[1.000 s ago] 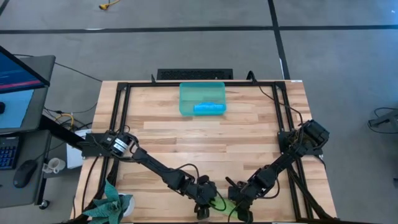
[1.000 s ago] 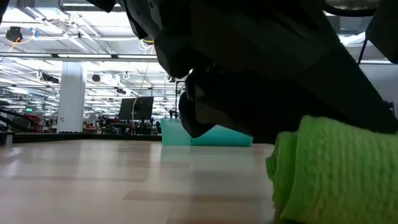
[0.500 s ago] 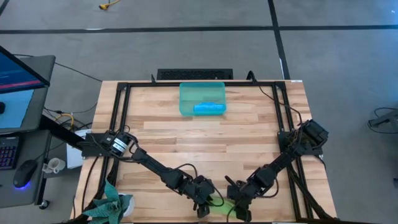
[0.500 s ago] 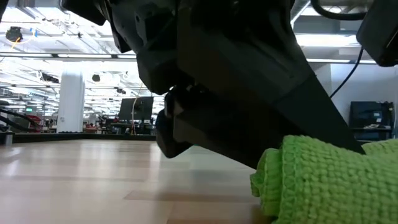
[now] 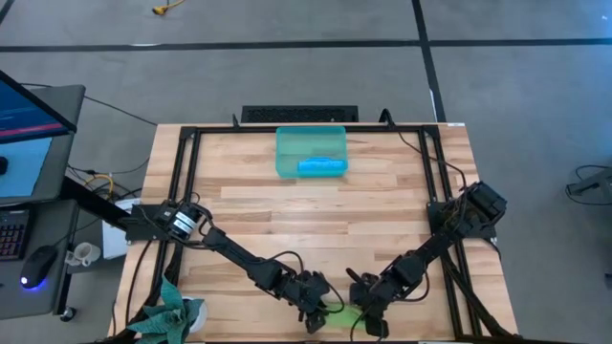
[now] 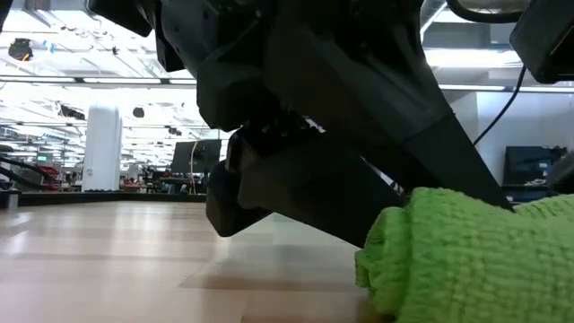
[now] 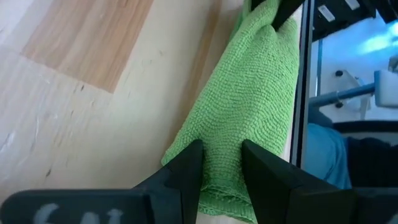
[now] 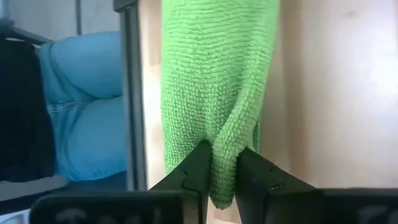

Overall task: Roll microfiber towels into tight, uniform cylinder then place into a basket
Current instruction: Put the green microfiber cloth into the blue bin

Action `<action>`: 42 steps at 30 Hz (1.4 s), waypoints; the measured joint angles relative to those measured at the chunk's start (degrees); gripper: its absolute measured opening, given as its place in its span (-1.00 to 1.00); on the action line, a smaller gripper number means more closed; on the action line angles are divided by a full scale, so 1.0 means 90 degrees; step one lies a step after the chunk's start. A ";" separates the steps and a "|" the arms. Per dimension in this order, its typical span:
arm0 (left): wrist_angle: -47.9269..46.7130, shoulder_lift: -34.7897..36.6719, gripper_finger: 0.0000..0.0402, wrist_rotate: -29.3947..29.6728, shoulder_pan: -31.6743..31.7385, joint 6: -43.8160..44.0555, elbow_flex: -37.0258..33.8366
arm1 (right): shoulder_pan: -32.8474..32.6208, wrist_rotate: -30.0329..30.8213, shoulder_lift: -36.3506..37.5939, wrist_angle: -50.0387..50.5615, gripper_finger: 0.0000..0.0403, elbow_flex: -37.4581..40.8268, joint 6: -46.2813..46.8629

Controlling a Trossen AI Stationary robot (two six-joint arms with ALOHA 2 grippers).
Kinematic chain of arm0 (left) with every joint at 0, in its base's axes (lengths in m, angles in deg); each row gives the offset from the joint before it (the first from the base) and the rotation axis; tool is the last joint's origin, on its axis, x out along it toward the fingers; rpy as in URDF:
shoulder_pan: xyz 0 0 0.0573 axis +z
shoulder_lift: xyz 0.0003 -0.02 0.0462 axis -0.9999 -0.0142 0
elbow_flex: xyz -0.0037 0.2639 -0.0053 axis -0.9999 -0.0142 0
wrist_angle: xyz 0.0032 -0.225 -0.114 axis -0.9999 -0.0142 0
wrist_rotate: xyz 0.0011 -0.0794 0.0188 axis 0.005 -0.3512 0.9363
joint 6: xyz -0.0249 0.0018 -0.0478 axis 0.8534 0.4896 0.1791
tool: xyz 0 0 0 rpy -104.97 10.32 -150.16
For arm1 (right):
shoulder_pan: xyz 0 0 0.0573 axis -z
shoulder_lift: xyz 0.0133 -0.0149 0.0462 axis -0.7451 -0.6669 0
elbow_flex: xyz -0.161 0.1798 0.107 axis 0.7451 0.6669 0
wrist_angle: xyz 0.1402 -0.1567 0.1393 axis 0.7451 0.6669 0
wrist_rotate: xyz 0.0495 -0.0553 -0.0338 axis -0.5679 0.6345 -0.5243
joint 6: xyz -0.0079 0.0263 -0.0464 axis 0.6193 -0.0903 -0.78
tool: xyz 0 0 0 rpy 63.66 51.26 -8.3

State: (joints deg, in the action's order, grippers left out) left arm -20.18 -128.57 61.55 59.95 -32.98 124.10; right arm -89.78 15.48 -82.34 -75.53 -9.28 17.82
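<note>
The lime green microfiber towel lies as a loose roll along the table's near edge, and it also fills the low view's right side. My left gripper is at its left end, shut on the cloth, and my right gripper at its right end, part open. The sky blue towel lies rolled inside the teal-green basket at the table's far middle. My left gripper pinches the green roll's near end between its two fingers. It comes slanting down from the table's left, pointing along the roll. The roll rests on the table. My right gripper is opening around a raised fold of cloth at the roll's other end. It comes slanting down from the table's right, pointing along the roll. The towel rests on the table.
The table's black frame rail runs right beside the roll at the near edge. A person in blue jeans stands just beyond it. A darker teal-green cloth hangs at the near left corner. Bare wood lies between the roll and the basket.
My left gripper has rolled about its own pointing line while staying at the roll's left end. The green roll's left end has shifted a little toward the table's left and stays on the table.
</note>
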 joint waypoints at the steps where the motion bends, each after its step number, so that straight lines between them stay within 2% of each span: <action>1: 0.0000 -0.0002 -0.47 0.0017 0.0008 0.0088 0.0000 | 0.0000 0.0046 0.0044 0.0087 -0.59 0.0007 -0.0035; 8: 0.0025 -0.0012 -0.47 0.0255 0.0045 0.0336 -0.0005 | -0.0036 0.0459 0.0273 0.1055 -0.63 -0.0017 -0.0021; 23: 0.0028 -0.0015 -0.47 0.0431 0.0050 0.0330 -0.0005 | -0.0057 0.0489 0.0276 0.0914 -0.61 -0.0008 -0.0266; 36: 0.0002 -0.0015 -0.47 0.0640 0.0051 0.0234 -0.0007 | -0.0032 0.0505 0.0273 0.0887 -0.16 -0.0017 -0.0301; 42: 0.0002 -0.0015 -0.47 0.0655 0.0051 0.0234 -0.0007 | -0.0027 0.0363 0.0273 0.0887 -0.11 -0.0020 -0.0385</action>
State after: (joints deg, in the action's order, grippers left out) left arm -20.16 -128.70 67.44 60.41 -30.88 124.03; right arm -90.02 18.75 -79.88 -67.55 -9.45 14.35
